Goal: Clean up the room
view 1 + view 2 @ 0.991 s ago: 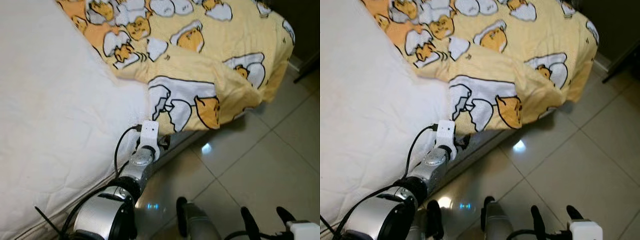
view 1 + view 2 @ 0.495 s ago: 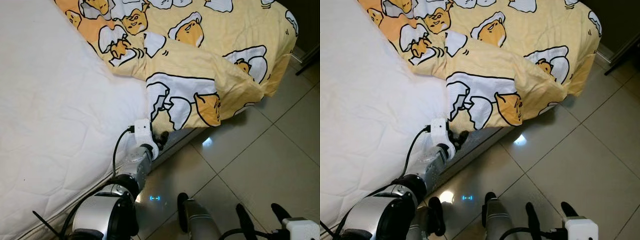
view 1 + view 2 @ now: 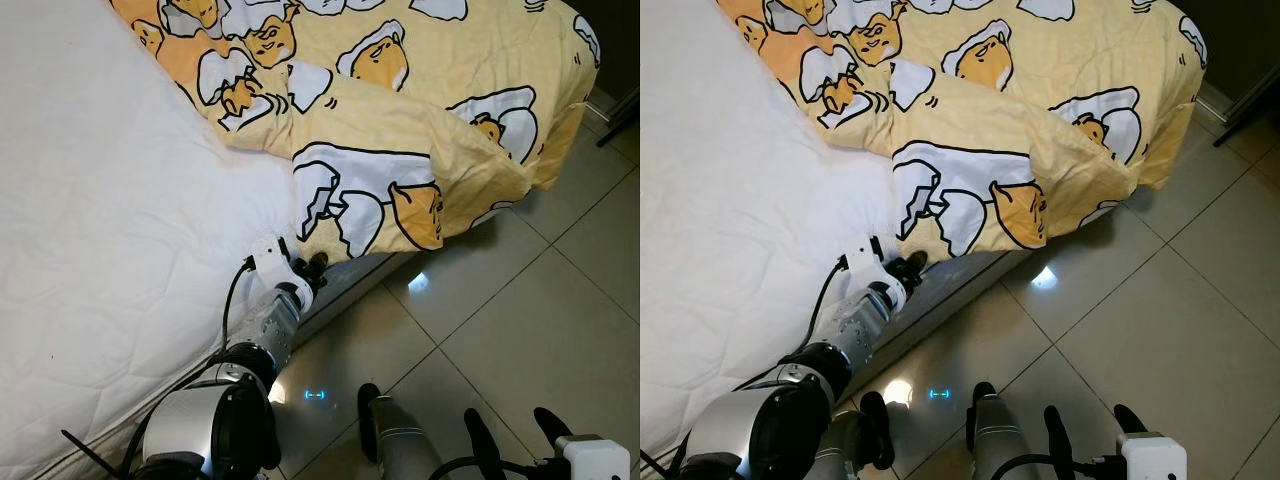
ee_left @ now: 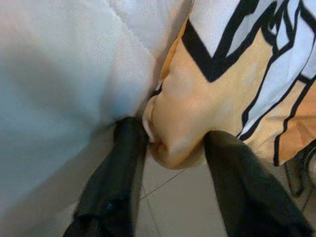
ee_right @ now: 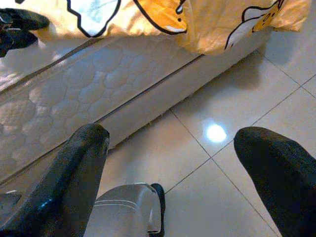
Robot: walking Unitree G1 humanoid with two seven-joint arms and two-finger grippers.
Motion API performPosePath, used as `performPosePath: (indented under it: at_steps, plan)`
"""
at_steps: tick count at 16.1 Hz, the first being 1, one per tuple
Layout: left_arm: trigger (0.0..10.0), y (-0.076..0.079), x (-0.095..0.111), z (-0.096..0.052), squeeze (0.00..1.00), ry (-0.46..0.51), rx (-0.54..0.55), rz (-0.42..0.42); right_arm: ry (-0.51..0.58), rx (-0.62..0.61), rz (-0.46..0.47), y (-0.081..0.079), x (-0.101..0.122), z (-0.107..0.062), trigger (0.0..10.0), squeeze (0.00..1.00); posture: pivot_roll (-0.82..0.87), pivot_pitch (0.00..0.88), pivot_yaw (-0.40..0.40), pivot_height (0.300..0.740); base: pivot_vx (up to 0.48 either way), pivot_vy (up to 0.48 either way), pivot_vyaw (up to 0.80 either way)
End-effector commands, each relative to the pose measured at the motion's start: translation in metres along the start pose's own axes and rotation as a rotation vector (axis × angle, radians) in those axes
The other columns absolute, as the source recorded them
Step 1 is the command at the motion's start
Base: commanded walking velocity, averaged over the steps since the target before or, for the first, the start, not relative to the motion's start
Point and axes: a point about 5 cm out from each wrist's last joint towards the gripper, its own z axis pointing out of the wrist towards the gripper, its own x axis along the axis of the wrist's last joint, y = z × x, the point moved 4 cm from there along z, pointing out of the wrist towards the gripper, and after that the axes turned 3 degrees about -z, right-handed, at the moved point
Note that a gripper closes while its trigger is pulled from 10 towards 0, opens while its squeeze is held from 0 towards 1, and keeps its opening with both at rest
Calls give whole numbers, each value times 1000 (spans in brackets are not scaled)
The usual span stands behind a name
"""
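Note:
A yellow blanket (image 3: 400,120) printed with egg cartoons lies rumpled across the far part of the bed, and one corner (image 4: 182,138) hangs over the mattress side. My left gripper (image 3: 308,268) is at that hanging corner by the bed's edge. It is open, with a fold of the corner bulging between its two black fingers (image 4: 123,168) and touching one of them. Low at the front, my right gripper (image 3: 508,440) hangs open over the floor, with nothing between its fingers (image 5: 84,163).
The bare white quilted mattress (image 3: 110,220) takes up the left side. Glossy beige floor tiles (image 3: 540,300) run along the bed on the right. My own leg (image 3: 395,450) stands close to the bed base. A dark furniture leg (image 3: 620,130) stands at the far right.
My left wrist has turned almost in place, and its fingers are still at the blanket's hanging corner. The right gripper has barely shifted.

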Motion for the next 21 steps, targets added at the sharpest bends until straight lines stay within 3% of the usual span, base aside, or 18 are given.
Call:
performPosePath:
  at_steps: [1, 9, 14, 19, 21]
  plan:
    - [0, 55, -25, 6, 0, -49, -126, -61, -30, -6, -11, 3, -5, -2, 10000, 16, -434, 322, 8, 740, 0, 0, 0]
    - [0, 74, -19, 7, 0, -26, -221, -60, -28, -5, -21, 6, -8, 2, 10000, 12, -440, 291, 9, 740, 0, 0, 0]
    - [0, 76, -33, 3, 0, -50, -264, -49, -30, 8, -21, 5, -9, 6, 10000, 8, -431, 284, -8, 740, 0, 0, 0]
    - [0, 63, -45, -5, 0, -89, -319, 74, 60, 30, -27, 11, 10, 35, 10000, 12, -397, 186, 9, 740, 0, 0, 0]
    - [0, 46, -44, -10, 0, -111, -366, 273, 83, 129, -7, 10, 22, 37, 10000, 16, -372, 145, -2, 740, 0, 0, 0]
